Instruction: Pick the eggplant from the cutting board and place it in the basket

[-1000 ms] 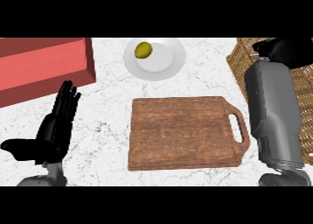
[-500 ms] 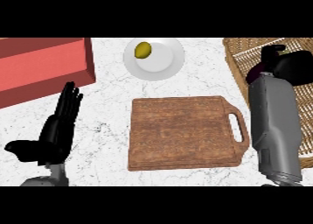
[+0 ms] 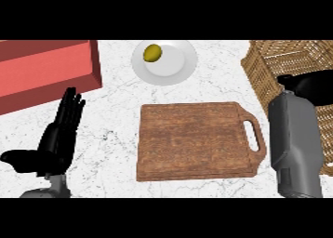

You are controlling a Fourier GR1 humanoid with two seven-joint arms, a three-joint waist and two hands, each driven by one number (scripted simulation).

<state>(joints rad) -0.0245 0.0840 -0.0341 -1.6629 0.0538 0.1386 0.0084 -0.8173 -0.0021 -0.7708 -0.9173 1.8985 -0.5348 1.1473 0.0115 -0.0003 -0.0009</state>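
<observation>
The wooden cutting board (image 3: 196, 139) lies in the middle of the counter with nothing on it. No eggplant shows anywhere in the head view. The wicker basket (image 3: 286, 56) stands at the right edge. My right hand (image 3: 313, 86) hangs over the basket's near part, and its grey forearm runs down along the board's handle side. The hand hides what is under it. My left hand (image 3: 59, 135) rests open at the lower left, fingers straight and pointing up, well clear of the board.
A white plate (image 3: 179, 69) with a small yellow-green fruit (image 3: 153, 52) sits behind the board. A red box (image 3: 39, 69) fills the upper left corner. Bare marble counter lies between the left hand and the board.
My right hand has drawn back from the basket's far part toward its near rim. The left hand and the board have not moved.
</observation>
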